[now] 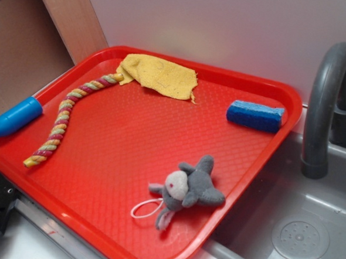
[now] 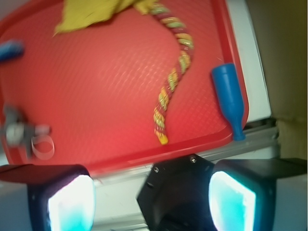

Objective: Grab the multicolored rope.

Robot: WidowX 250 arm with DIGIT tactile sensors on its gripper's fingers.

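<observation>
The multicolored rope curves along the red tray's left side, one end touching the yellow rag.

Red tray, yellow rag, blue sponge, grey plush toy, blue bottle, grey faucet

The claw is wide open. Its two fingers stand far apart, one at each side of the wrist view, with glowing pale blue pads. Nothing is between them. A black block sits in the middle.
</observation>
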